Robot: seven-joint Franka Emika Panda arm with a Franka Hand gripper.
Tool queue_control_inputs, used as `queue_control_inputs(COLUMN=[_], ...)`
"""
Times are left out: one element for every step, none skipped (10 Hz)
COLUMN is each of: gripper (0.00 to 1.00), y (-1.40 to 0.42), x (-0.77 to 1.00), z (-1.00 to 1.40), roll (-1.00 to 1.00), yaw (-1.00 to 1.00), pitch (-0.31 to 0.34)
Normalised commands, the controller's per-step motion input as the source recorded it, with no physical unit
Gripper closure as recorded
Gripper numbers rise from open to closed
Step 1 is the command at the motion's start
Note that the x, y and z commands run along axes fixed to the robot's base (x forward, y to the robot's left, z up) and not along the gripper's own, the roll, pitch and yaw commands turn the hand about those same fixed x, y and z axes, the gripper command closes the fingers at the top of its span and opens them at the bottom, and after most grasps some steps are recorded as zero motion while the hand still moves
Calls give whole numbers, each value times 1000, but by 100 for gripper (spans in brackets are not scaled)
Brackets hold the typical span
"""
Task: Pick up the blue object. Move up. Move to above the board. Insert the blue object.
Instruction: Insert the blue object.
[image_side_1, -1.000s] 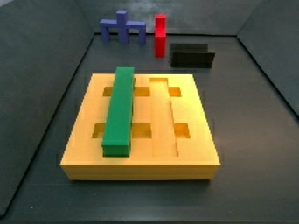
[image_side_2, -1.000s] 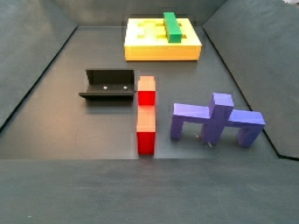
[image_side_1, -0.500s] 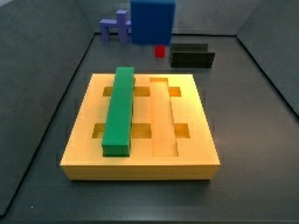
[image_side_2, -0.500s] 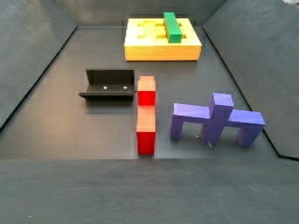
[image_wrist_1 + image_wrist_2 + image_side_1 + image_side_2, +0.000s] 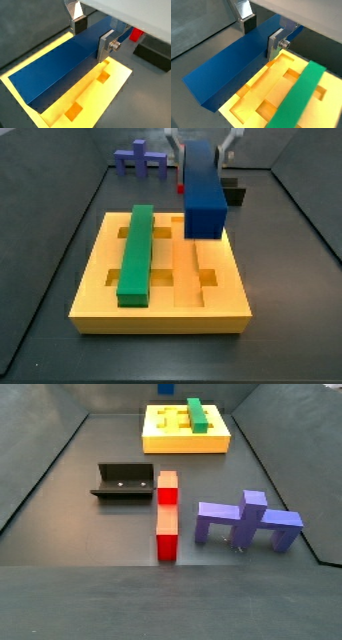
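My gripper (image 5: pixel 201 138) is shut on the blue object (image 5: pixel 201 188), a long dark blue bar. It hangs level above the right side of the yellow board (image 5: pixel 160 293), not touching it. In both wrist views the silver fingers (image 5: pixel 105 44) (image 5: pixel 276 43) clamp the bar (image 5: pixel 60 67) (image 5: pixel 231 67) across its width, with the board (image 5: pixel 110 85) (image 5: pixel 264 102) below. A green bar (image 5: pixel 136 253) (image 5: pixel 301 95) lies in the board's left groove. In a side view only a bit of the blue object (image 5: pixel 164 388) shows above the board (image 5: pixel 187 442).
A dark fixture (image 5: pixel 123 481) stands on the floor, partly hidden behind the bar in a side view (image 5: pixel 235 194). A red bar (image 5: pixel 166 514) and a purplish-blue branched piece (image 5: pixel 247 519) (image 5: pixel 140 158) lie away from the board. Dark walls enclose the floor.
The blue object, held in my gripper, has come into a side view from the back and moved forward and down to above the board's right side. Nothing else has moved.
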Motion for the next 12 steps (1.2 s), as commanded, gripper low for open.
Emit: queue_control_inputs(gripper=[100, 100, 100, 100, 100, 100, 100, 100, 100, 100, 100, 100], y=[-137, -166, -126, -63, -46, -74, -117, -111, -23, 0, 0, 0], x=[0, 0, 0, 0, 43, 106, 157, 83, 0, -14, -91, -106], z=[-557, -589, -654, -620, -577, -540, -494, -389, -306, -217, -149, -117], roll=[326, 369, 303, 199, 111, 101, 7, 13, 37, 40, 3, 0], yaw=[140, 57, 3, 0, 0, 29, 43, 77, 120, 83, 0, 0], pitch=[-134, -49, 0, 0, 14, 40, 41, 30, 21, 11, 11, 0])
